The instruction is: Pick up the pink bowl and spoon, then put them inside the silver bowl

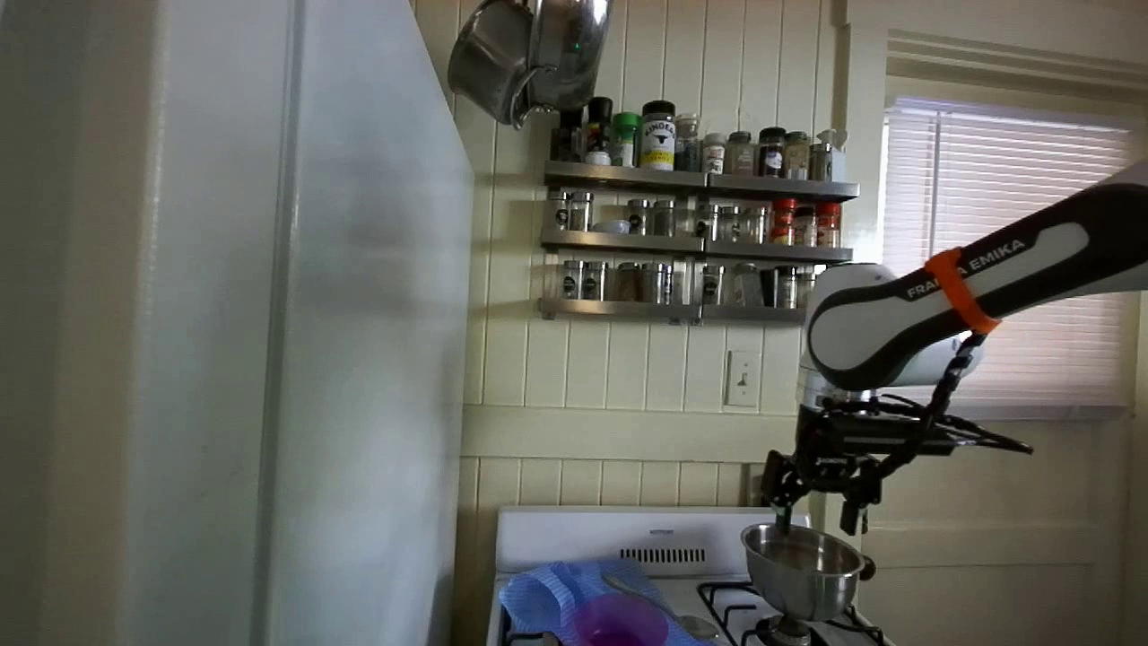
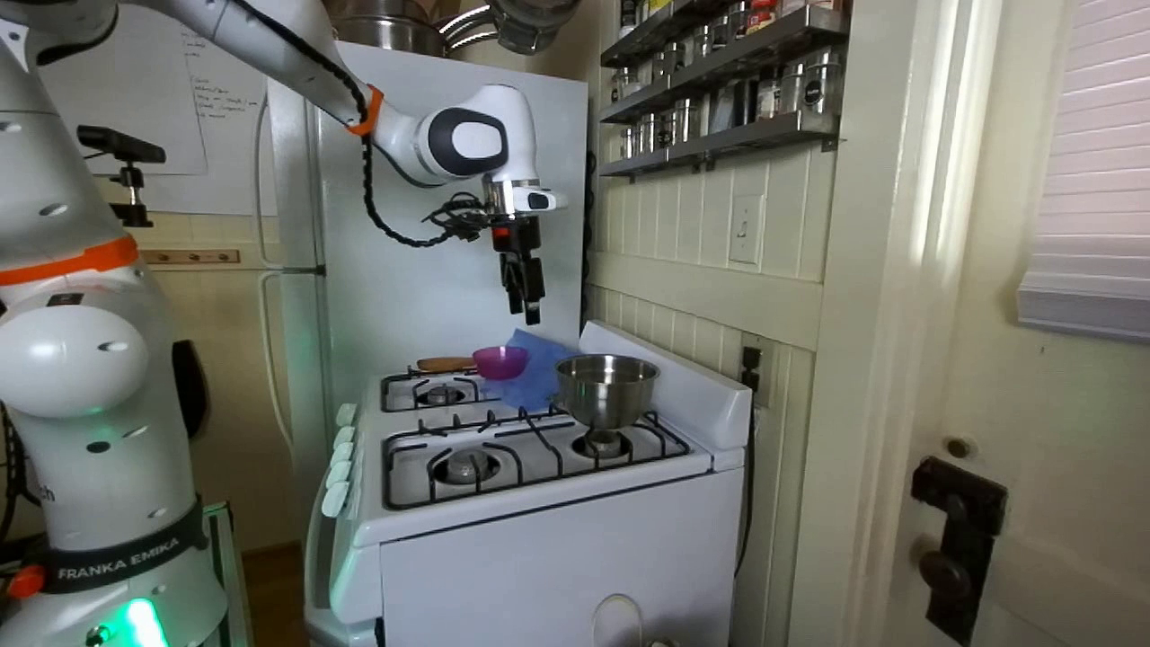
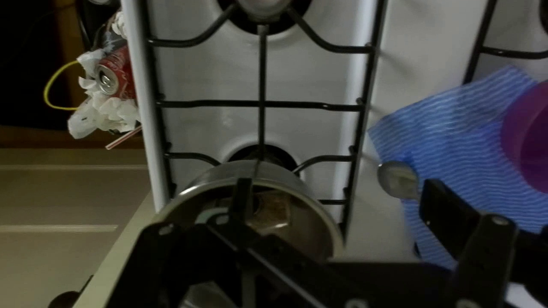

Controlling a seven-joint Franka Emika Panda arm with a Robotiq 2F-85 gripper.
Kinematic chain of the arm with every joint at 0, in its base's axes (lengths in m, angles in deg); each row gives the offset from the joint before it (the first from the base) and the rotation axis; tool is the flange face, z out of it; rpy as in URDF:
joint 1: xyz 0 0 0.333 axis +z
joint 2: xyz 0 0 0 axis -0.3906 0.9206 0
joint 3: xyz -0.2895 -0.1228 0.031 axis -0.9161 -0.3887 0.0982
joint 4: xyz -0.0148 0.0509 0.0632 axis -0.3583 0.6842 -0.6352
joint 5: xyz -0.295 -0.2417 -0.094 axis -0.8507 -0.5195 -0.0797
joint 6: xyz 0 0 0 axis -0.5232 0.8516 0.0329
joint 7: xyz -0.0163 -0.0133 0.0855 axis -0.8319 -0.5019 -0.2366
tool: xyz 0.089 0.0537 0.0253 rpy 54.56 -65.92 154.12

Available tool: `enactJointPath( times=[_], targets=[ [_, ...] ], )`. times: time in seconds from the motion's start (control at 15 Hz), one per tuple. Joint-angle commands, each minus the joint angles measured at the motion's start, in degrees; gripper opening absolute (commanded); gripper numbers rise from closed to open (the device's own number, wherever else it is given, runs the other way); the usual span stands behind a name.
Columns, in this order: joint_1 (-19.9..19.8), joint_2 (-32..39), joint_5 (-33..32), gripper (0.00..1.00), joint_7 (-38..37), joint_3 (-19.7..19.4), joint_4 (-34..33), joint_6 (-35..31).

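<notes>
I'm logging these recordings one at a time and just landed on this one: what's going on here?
A robot arm reaches over a stove. Its hand hangs open, gripping nothing. The pink bowl sits at least partly on a blue cloth; the spoon lies there too, its head at the cloth's edge. The silver bowl stands over a burner, and neither is in it yet.

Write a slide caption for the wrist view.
The open gripper above the stove, partly hiding the silver bowl, with the spoon, blue cloth and pink bowl at frame right.
</notes>
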Motion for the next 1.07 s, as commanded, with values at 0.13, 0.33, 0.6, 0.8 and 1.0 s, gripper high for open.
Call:
enactJointPath(
  times=[0.13,0.33,0.6,0.8,1.0],
  targets=[
    [4.8,8.0,1.0,1.00,-0.2,4.1,-7.4,0.8],
    [6.3,12.4,1.4,1.00,3.3,4.2,-10.2,1.3],
    [7.3,17.6,2.4,1.00,8.9,4.2,-13.4,2.2],
    [7.4,17.1,0.8,1.00,8.4,4.0,-12.1,0.5],
    [7.5,18.5,1.1,1.00,10.4,4.0,-13.4,0.6]
  ],
)
